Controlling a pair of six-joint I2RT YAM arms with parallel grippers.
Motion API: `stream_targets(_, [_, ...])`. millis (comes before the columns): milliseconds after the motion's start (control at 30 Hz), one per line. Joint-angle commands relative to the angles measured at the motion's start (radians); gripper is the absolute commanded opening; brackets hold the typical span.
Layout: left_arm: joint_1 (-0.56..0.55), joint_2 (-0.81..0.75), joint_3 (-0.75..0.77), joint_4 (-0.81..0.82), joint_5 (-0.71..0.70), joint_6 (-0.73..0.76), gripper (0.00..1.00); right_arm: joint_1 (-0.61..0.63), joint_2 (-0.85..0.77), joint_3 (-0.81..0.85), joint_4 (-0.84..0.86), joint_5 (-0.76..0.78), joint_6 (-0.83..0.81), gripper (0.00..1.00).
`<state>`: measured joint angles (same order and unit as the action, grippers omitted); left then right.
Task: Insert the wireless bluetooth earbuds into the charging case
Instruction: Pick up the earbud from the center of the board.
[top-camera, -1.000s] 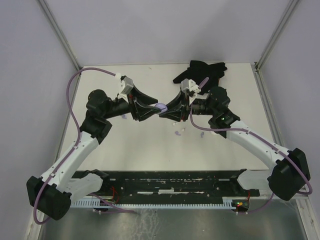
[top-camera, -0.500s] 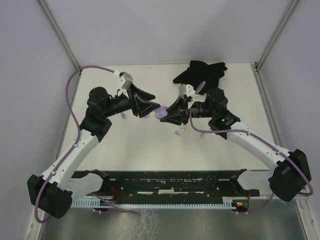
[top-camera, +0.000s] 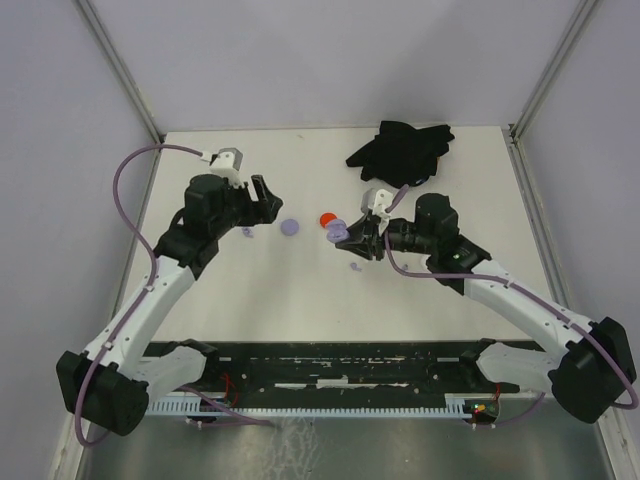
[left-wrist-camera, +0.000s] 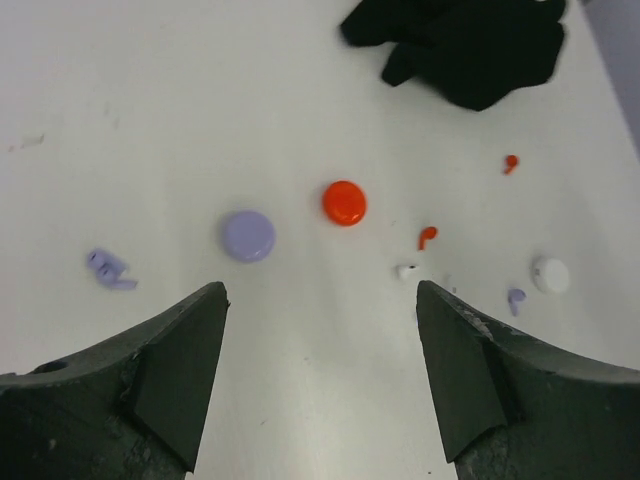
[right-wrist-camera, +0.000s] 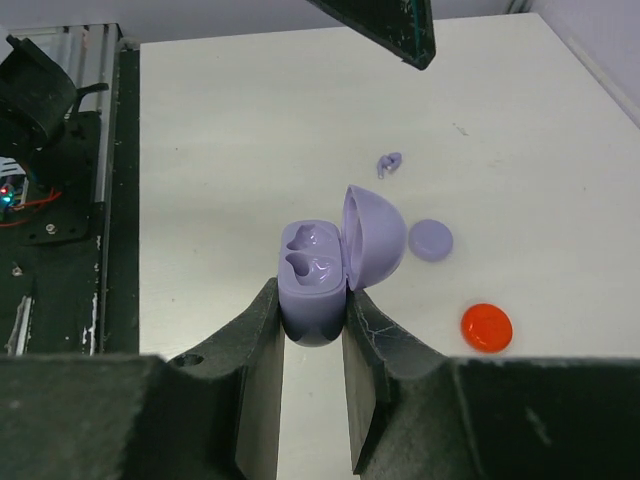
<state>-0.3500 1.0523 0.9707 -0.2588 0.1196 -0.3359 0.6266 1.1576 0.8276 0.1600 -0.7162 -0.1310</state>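
Between the fingers of the right end effector (right-wrist-camera: 312, 298) sits the lavender charging case (right-wrist-camera: 314, 268), clenched at its base, lid swung open. A pair of lavender earbuds (right-wrist-camera: 388, 163) lies on the tabletop (left-wrist-camera: 200, 120) beyond it, well apart. The left end effector (left-wrist-camera: 320, 295) hangs released, grasping nothing; those earbuds lie just outside its left finger, while a red earbud (left-wrist-camera: 427, 237) and a white earbud (left-wrist-camera: 406, 271) lie just ahead of its right finger.
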Motion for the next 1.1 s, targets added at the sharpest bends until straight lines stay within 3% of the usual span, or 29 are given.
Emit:
stream_targets(0, [0.038,0.067,0.019,-0.143,-0.265,-0.127,0.83,0.003,-0.044,-0.024,-0.001,0.080,-0.051,0.04])
stream_targets(133, [0.092,0.145,-0.008,-0.139,-0.330,-0.154,0.81,0.003,-0.042,-0.030,0.000,0.095,-0.047,0.03])
stream_targets(433, [0.193,0.350,0.010,-0.096,-0.376,-0.152,0.66,0.003,-0.024,-0.035,-0.005,0.088,-0.042,0.02])
stream_targets(1067, [0.215,0.697,0.174,-0.094,-0.329,-0.114,0.45,0.002,0.021,-0.005,-0.055,0.075,-0.069,0.02])
